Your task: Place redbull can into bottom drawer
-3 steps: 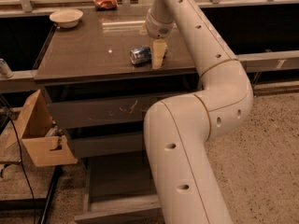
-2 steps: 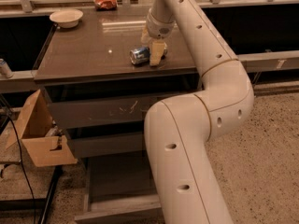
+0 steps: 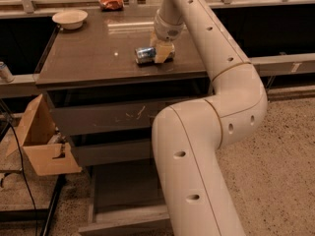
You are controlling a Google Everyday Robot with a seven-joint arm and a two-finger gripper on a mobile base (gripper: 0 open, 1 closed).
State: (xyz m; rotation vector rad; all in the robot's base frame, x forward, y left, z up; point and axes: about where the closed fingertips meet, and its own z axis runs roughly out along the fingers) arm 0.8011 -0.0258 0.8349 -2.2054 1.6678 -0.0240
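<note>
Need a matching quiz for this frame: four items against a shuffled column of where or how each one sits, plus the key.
Items
1. redbull can
2. bowl
3. snack bag
4. bottom drawer

Places and states
A. pulled open, low near the floor
B. white, far left corner of the cabinet top
C. lying on its side on the cabinet top, right at the gripper
D. red-orange, crumpled, farthest back

Pairs: 1-C, 2-B, 3-D, 4-A
</note>
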